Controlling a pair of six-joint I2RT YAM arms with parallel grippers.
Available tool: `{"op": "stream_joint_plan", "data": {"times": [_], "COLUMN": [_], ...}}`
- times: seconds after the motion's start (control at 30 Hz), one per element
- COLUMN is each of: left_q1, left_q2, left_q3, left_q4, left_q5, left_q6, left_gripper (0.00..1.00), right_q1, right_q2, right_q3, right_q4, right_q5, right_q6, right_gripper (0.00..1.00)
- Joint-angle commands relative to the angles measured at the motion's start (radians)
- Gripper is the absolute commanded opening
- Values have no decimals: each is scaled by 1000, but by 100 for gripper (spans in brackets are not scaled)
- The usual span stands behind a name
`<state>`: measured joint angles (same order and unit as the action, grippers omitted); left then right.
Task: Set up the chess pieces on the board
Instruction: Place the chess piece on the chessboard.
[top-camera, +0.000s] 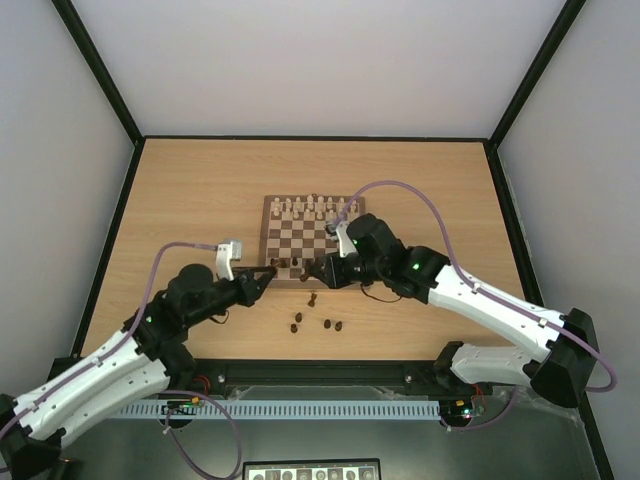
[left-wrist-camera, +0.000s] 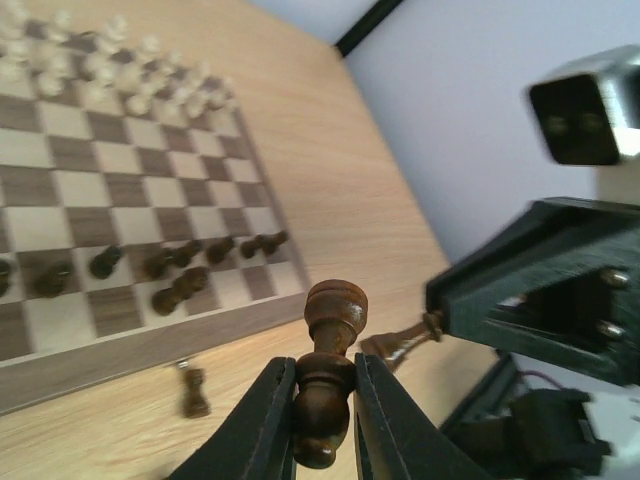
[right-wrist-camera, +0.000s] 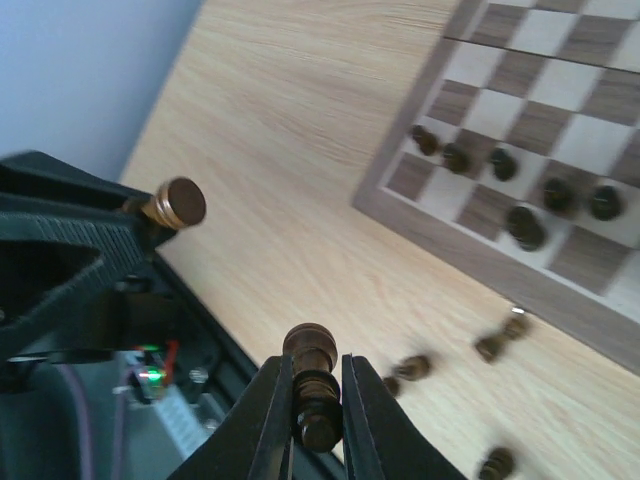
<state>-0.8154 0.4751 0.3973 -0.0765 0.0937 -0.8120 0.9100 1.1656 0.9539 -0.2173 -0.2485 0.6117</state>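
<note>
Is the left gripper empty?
No, the left gripper is clamped on a dark piece standing up between its fingers.

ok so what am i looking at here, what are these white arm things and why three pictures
These are two robot arms bolted to the near edge of a wooden table. The wide picture comes from a fixed camera above and behind them. The other two come from a camera on each wrist, so the dark prongs at the bottom are that arm's own fingers. On the table lies a chessboard, with cream-white pieces along its far side and dark brown pieces on its near rows. A few loose dark pieces lie on the table beside it. The left gripper is shut on one dark piece; the right gripper on a second dark piece.
</note>
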Motion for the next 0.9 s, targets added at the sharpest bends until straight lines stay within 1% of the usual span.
{"op": "stream_joint_plan", "data": {"times": [0.0,0.1,0.17,0.37,0.5,0.6,0.87], "left_q1": [-4,-10,-25,-32,-33,-32,-32], "left_q2": [193,360,451,592,633,654,673], "left_q3": [147,268,335,436,451,455,460], "left_q4": [-236,-311,-380,-509,-560,-581,-593], "left_q5": [-92,-80,-109,-125,-125,-131,-140], "left_q6": [65,105,128,179,197,207,231], "left_gripper": [16,16,16,18,18,18,18], "right_q1": [-1,-2,0,1,4,11,59], "right_q2": [30,62,77,119,157,196,333], "right_q3": [79,129,155,182,146,128,188], "right_q4": [-199,-293,-342,-433,-422,-392,-364], "right_q5": [162,224,266,441,514,527,573], "right_q6": [-82,-115,-138,-174,-182,-182,-176], "right_gripper": [13,13,13,13,12,12,12]}}
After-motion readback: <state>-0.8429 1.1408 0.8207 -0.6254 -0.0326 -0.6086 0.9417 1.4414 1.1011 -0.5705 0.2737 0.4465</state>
